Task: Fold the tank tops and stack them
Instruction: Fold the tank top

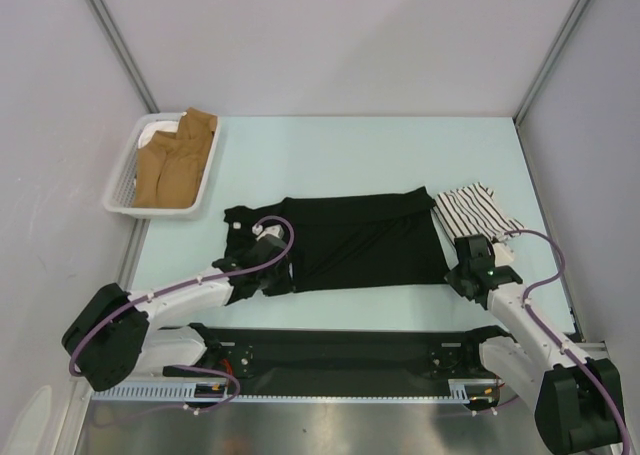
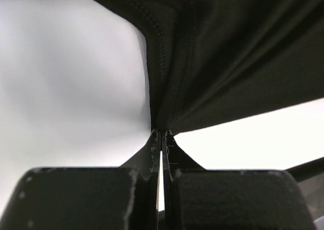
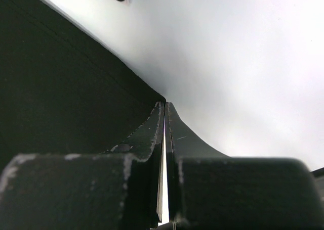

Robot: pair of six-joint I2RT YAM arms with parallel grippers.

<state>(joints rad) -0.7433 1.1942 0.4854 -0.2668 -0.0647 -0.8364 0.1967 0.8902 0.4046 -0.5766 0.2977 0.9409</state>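
Note:
The black tank top [image 1: 360,237] lies spread across the middle of the table, its top edge folded over. The striped white tank top [image 1: 478,211] lies folded just right of it. My left gripper [image 1: 262,267] is shut on the black top's near left underarm corner; the left wrist view shows the hem [image 2: 167,78] pinched at my fingertips [image 2: 161,133]. My right gripper [image 1: 458,271] is shut on the black top's near right corner, seen in the right wrist view [image 3: 66,88] at the tips [image 3: 165,104].
A white basket [image 1: 122,190] with tan cloths [image 1: 172,160] stands at the back left. A dark strip [image 1: 330,353] runs along the near edge between the arm bases. Grey walls close the left, back and right sides.

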